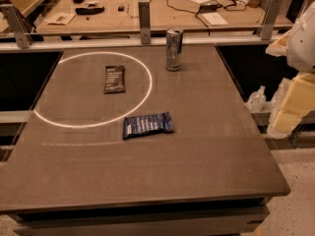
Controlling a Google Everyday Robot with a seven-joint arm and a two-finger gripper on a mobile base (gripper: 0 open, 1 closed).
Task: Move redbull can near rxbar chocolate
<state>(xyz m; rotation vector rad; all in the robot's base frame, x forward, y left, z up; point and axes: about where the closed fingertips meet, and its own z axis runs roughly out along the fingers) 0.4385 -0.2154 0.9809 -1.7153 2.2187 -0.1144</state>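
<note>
The redbull can (173,49) stands upright near the far edge of the brown table (162,181), right of centre. The rxbar chocolate (114,78) lies flat to the can's left and a little nearer, inside a ring of bright light (147,90). The can and the bar are apart by about a can's height. My gripper is partly in view. A white rounded shape (301,39) at the right edge may be part of my arm, and it is off the table.
A blue wrapper with white text (147,125) lies in front of the bar, on the ring's near edge. A metal rail with posts (144,16) runs behind the table. A cluttered desk (123,9) lies beyond. A small bottle (256,100) and yellow foam (294,102) sit right.
</note>
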